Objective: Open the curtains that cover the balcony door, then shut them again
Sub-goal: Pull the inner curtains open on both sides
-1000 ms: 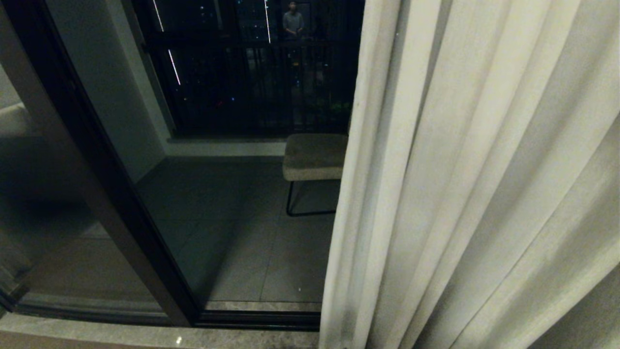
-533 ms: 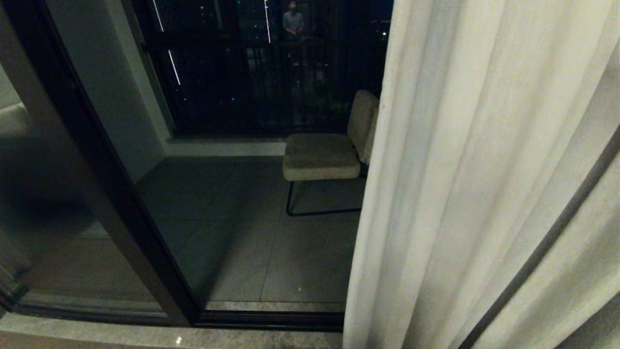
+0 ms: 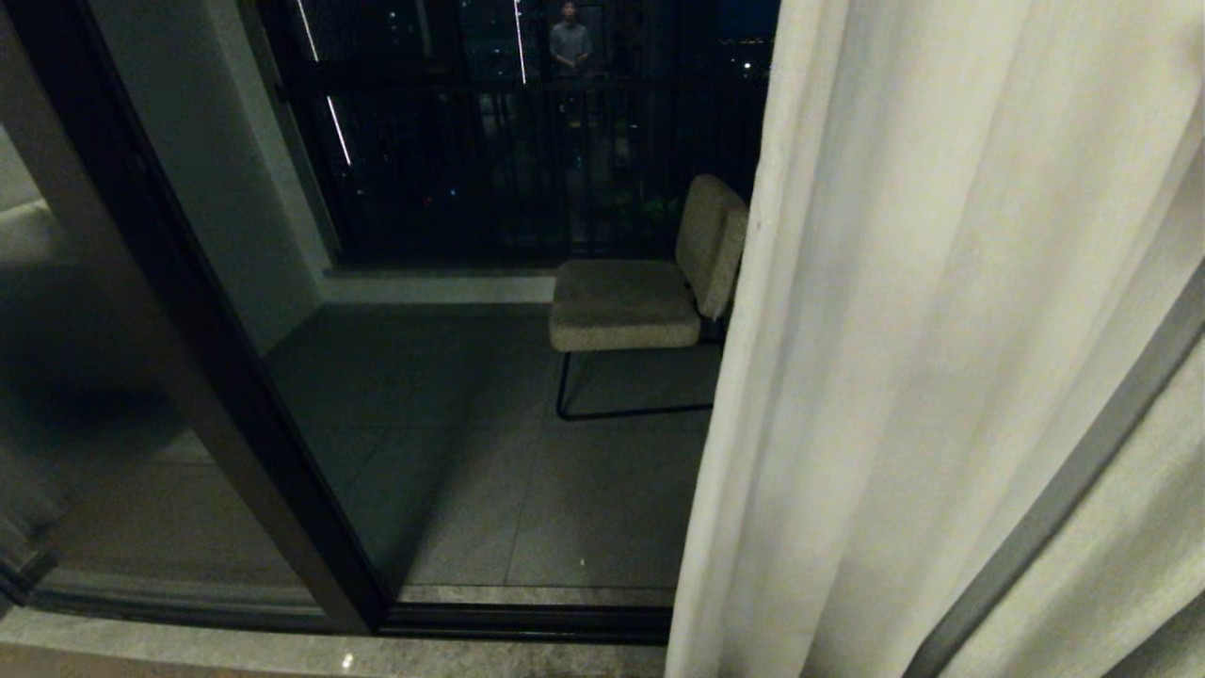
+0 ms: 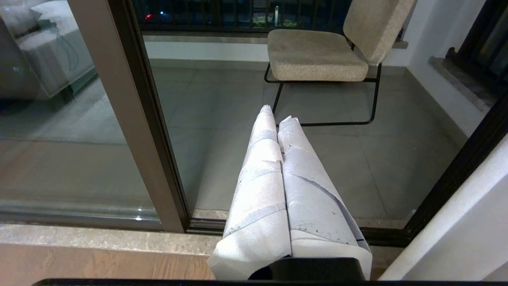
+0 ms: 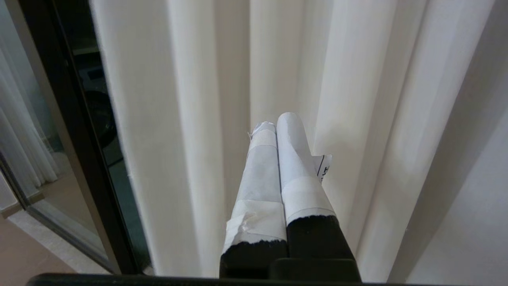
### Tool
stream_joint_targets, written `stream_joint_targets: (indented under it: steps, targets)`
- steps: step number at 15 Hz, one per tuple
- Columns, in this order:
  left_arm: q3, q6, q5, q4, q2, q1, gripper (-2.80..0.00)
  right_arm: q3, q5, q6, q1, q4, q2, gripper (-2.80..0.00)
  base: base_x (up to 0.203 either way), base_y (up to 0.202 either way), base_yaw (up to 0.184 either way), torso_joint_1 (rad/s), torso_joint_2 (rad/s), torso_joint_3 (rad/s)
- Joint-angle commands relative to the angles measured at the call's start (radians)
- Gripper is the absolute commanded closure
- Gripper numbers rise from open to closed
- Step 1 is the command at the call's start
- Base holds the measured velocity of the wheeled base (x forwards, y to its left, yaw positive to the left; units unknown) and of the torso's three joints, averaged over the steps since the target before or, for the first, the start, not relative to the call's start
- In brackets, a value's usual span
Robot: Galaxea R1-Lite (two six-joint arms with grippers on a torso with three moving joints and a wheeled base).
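Note:
The cream curtains (image 3: 941, 330) hang in vertical folds over the right half of the head view. To their left the balcony door (image 3: 216, 377) shows its dark frame and bare glass. In the right wrist view my right gripper (image 5: 276, 121) is shut, with nothing between its white-wrapped fingers. Its tips point into the curtains' folds (image 5: 166, 119), close to the fabric. My left gripper (image 4: 278, 113) is also shut and empty. It hangs low before the door's frame (image 4: 135, 119), apart from the curtains (image 4: 456, 230). Neither gripper shows in the head view.
Behind the glass a beige chair (image 3: 621, 301) on a thin black frame stands on grey tiles, before a black railing (image 3: 508, 141). A person's reflection (image 3: 570, 42) shows high in the glass. A stone sill (image 3: 282, 650) runs along the door's foot.
The curtains' left edge has slid to the right, uncovering more glass and the chair's backrest. A dark slanting gap has opened low in the fabric at the right.

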Motion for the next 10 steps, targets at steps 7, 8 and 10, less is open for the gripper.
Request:
stream_joint_targets:
  steps: [7,8,10]
  targets:
    - [0.000,0.000,0.000,0.000,0.000,0.000,0.00,-0.011,-0.097,-0.025,-0.146,0.084,-0.023,0.00,0.000,0.000,0.000,0.000,0.00,0.000]
    - [0.000,0.000,0.000,0.000,0.000,0.000,0.00,-0.010,-0.101,-0.026,-0.174,0.102,-0.041,0.00,0.000,0.000,0.000,0.000,0.00,0.000]
    - [0.000,0.000,0.000,0.000,0.000,0.000,0.00,-0.010,-0.100,-0.022,-0.180,0.110,-0.052,0.00,0.000,0.000,0.000,0.000,0.00,0.000]
